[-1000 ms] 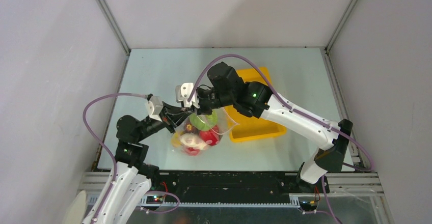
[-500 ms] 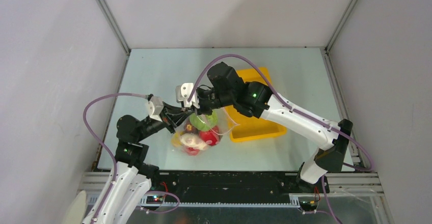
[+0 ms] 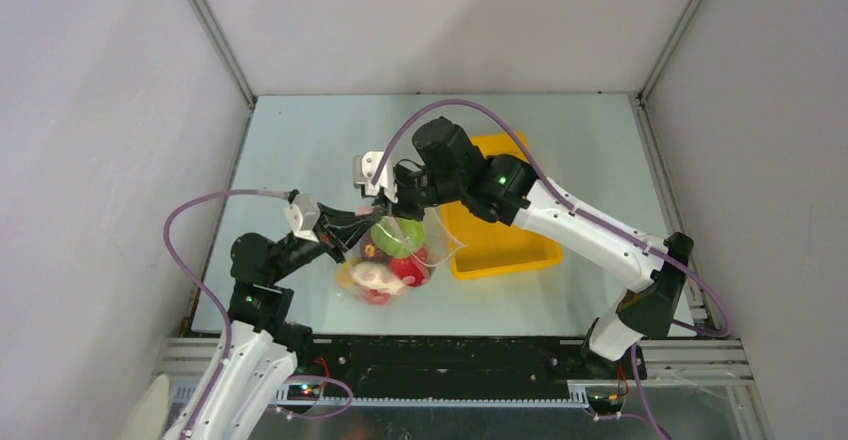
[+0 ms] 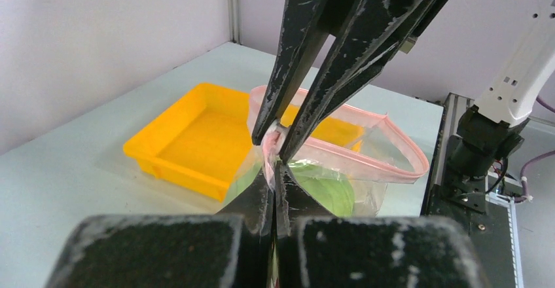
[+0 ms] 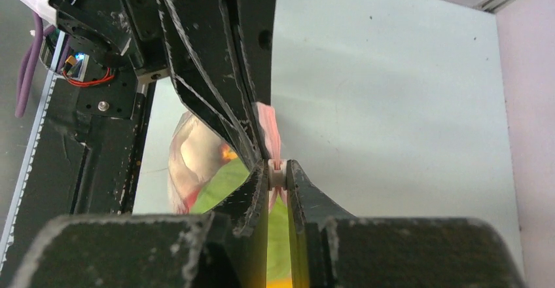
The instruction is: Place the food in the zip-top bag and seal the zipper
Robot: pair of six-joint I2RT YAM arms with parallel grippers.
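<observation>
The clear zip-top bag [image 3: 398, 256] lies in the middle of the table, mouth lifted, with the food [image 3: 392, 260] inside: green cabbage [image 4: 330, 188], red pieces [image 3: 412, 270] and a whitish piece [image 5: 191, 145]. My left gripper [image 4: 275, 171] is shut on the bag's pink mouth edge at its near corner. Right above it, my right gripper [image 5: 278, 172] is shut on the small white slider of the pink zipper [image 4: 399, 145]. Beyond the slider the zipper strip loops wide apart. In the top view, both grippers meet at the bag's far left corner [image 3: 372, 218].
A yellow rectangular tray [image 3: 505, 252] stands just right of the bag, partly under the right arm [image 3: 560, 215]. Cage walls and frame posts ring the table. The black base rail [image 3: 450, 365] runs along the near edge.
My right gripper has narrowed onto the white slider and its wrist has shifted slightly away from the bases. The left wrist has dropped a little nearer. The bag stays in place.
</observation>
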